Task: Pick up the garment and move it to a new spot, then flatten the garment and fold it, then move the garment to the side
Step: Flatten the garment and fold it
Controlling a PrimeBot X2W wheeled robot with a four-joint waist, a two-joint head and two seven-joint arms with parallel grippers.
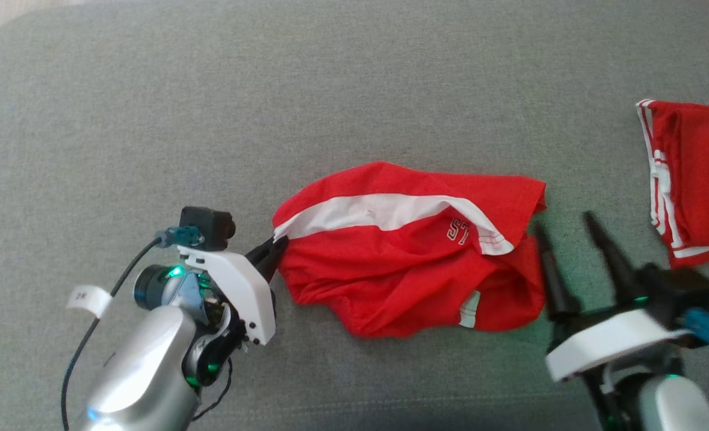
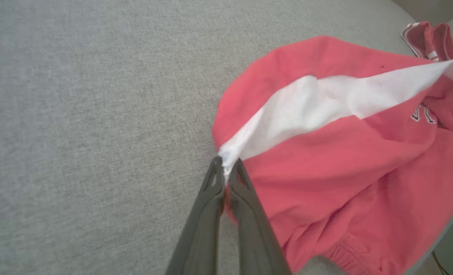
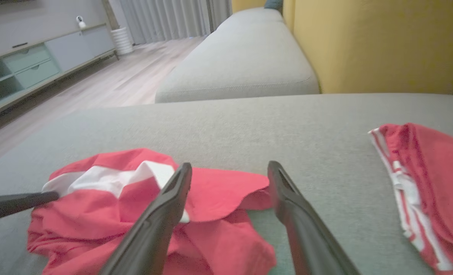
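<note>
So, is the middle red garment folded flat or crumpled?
Crumpled: the red garment lies bunched, with uneven creases and overlapping flaps, and the left gripper is shut on its edge.

— What sort of place is pictured?
— A home living room is shown: a grey sofa point(image 3: 234, 72), yellow backrest point(image 3: 383, 42), curtains point(image 3: 172, 15), wooden floor point(image 3: 107, 82) and low drawer cabinet point(image 3: 31, 65) are seen.

Two red garments are lying on one grey sofa cushion point(image 1: 151, 120): the crumpled garment point(image 1: 390, 263) and the striped garment point(image 1: 698, 179). Two pincers are showing, the left pincer point(image 1: 277, 244) and the right pincer point(image 1: 562, 222). Farther in the room, one more grey seat point(image 3: 245, 65), one low cabinet point(image 3: 64, 46) with two drawers point(image 3: 25, 58) and one white ribbed container point(image 3: 122, 40) are standing.
</note>
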